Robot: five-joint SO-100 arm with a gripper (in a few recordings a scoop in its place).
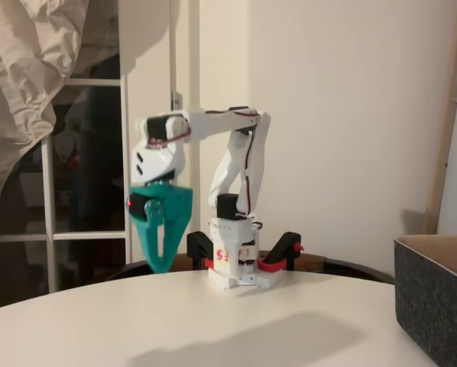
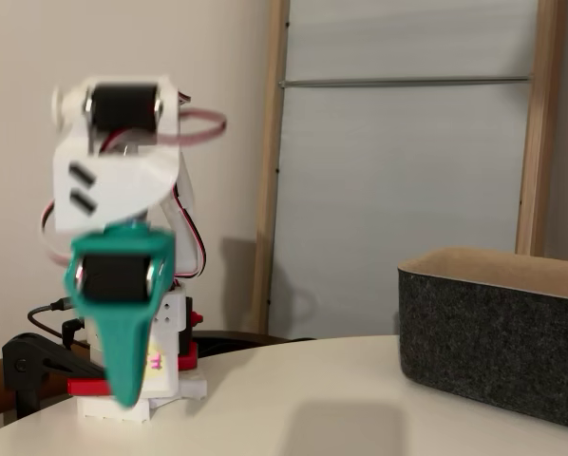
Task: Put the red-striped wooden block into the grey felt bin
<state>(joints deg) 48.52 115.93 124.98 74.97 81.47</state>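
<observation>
Teal tool (image 1: 160, 260) hangs point-down above the counter (image 1: 213, 321), fingers pressed together, nothing pinched. The grey felt bin (image 1: 435, 302) sits well apart, far right in both fixed views.

Behind my claw (image 1: 161, 264) I see a white window frame (image 1: 351, 115). Left of the claw hangs a pale curtain (image 1: 22, 69) over a dark white-framed window (image 1: 91, 153); beneath it, the round white desk (image 1: 213, 321) carries soft shadows.
</observation>
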